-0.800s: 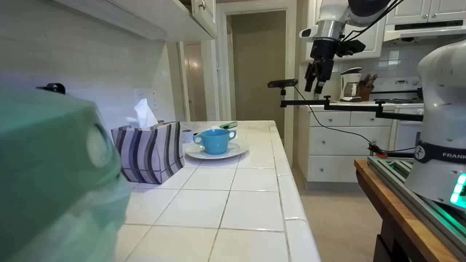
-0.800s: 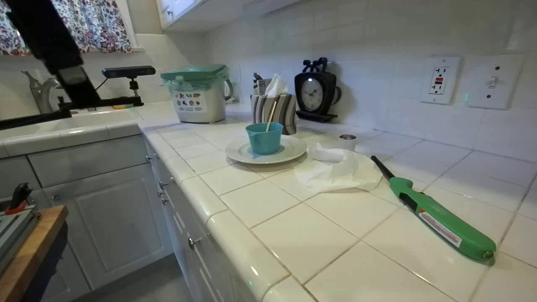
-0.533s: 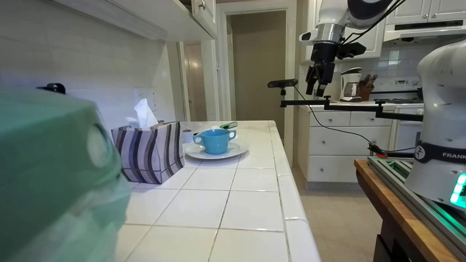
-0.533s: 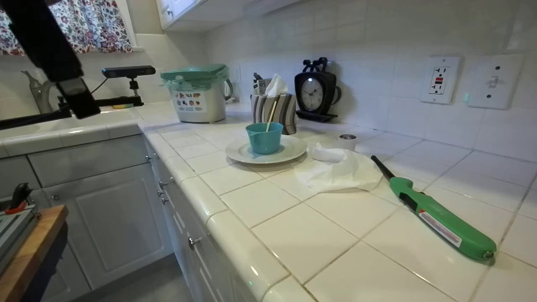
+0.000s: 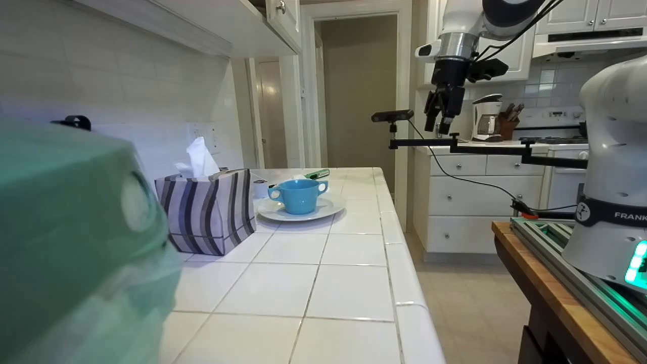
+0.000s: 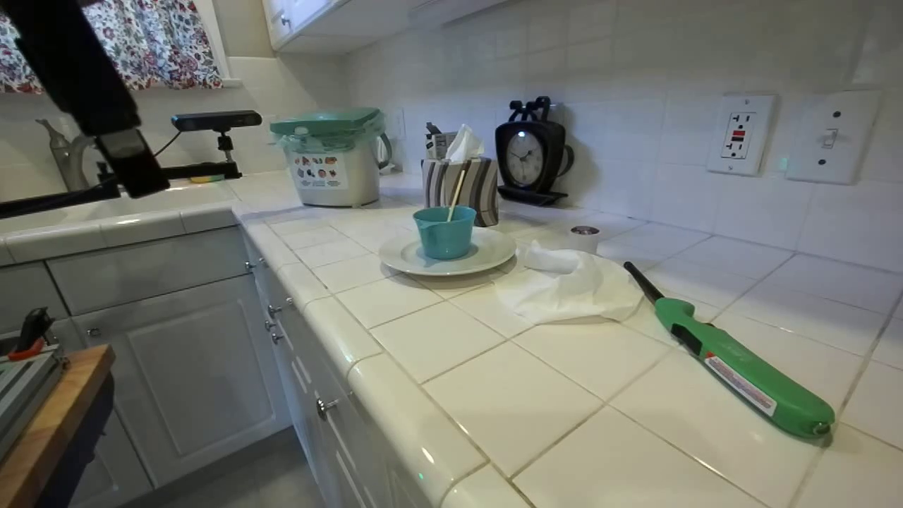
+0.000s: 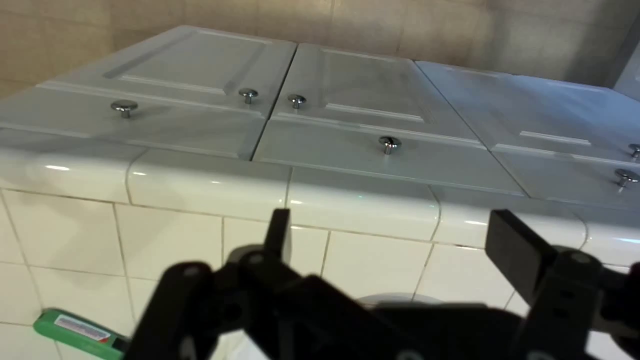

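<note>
I am hovering the gripper [image 7: 392,240], its fingers [image 7: 517,250] standing wide apart, higher than a white tiled counter [image 6: 522,395].
Lower than the gripper and apart from it, a blue cup [image 6: 444,234] is resting on a white plate [image 6: 492,258]; beyond one finger in the wrist view, a green lighter [image 7: 75,332] is lying.

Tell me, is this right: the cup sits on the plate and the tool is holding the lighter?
Not quite: the tool is open and empty, as the wrist view shows; the lighter lies on the counter. The cup sits on the plate in both exterior views.
</note>
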Controlling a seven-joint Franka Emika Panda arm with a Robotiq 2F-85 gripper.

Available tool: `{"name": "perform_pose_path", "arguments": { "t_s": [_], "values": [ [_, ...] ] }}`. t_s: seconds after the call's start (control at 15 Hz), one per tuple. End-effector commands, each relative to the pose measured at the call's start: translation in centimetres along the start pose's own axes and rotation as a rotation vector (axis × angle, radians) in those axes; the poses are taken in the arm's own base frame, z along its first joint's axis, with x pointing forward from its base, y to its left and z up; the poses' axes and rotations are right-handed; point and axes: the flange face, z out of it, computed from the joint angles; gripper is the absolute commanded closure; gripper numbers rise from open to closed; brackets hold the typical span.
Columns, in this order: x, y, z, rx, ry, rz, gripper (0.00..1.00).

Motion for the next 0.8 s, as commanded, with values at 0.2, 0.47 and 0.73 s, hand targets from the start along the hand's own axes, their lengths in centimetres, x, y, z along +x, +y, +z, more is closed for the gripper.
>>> {"name": "perform_pose_path", "arguments": {
  "t_s": [0.2,0.47,0.73],
  "values": [
    [3.2,-5.8,-5.0,0.019,0.032,-0.065,0.00],
    [4.1,-11.5,-10.6,0.036,0.060,-0.107,0.00],
    [2.9,-14.2,-16.4,0.039,0.124,-0.077,0.00]
  ]
}}
